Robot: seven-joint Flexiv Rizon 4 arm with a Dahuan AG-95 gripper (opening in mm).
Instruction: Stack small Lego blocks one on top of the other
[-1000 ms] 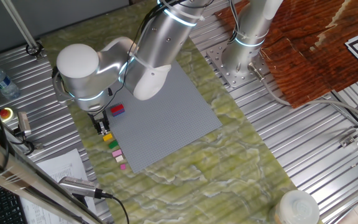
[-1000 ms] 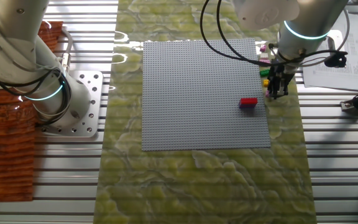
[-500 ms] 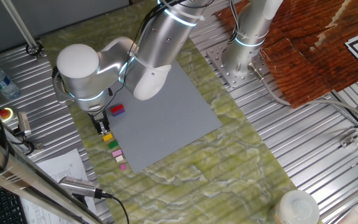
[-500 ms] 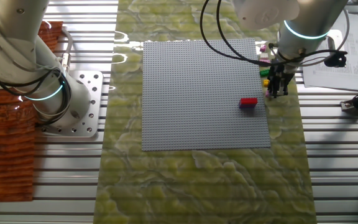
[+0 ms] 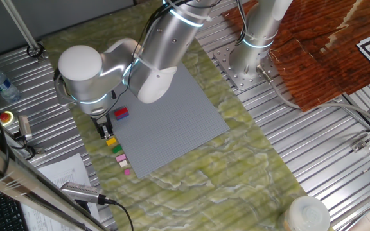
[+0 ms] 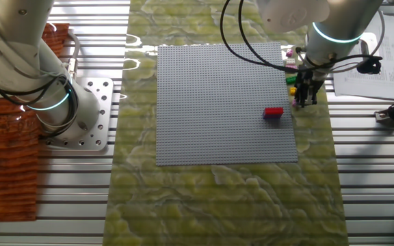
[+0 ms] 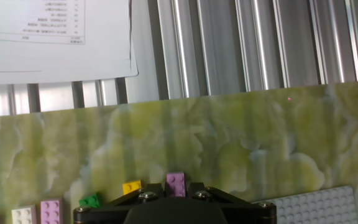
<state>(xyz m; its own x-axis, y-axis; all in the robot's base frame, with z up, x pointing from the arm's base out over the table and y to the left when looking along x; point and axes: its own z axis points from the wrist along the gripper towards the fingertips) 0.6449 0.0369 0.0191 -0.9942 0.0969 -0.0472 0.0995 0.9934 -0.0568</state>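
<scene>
Where the row of small Lego blocks runs along the green marbled mat (image 7: 229,143) of the tabletop, begins far left of the fingers (image 6: 309,92) with a pink block and then a white block (image 7: 22,216) at the hand view's lower edge. Continues rightward with a pink block (image 7: 50,211), a green block (image 7: 91,200) and a yellow block (image 7: 132,186), each nearer to the fingers than the last. Ends with a lilac block (image 7: 177,181) just ahead of the black hand housing (image 7: 173,208), which hides the tips. Cannot tell whether the fingers are apart, together or clamped on anything.

Seen from one fixed view, points the fingers (image 5: 105,130) straight down at the yellow end of that row (image 5: 111,140), beside the edge of the grey baseplate (image 5: 172,122). Places a red block (image 6: 273,113) on the baseplate near the fingers, apart from them and from the row. Shows a corner of the baseplate (image 7: 316,208) to the right of the fingers in the hand view, with ribbed metal (image 7: 260,43) and a printed sheet (image 7: 55,37) beyond the mat.
</scene>
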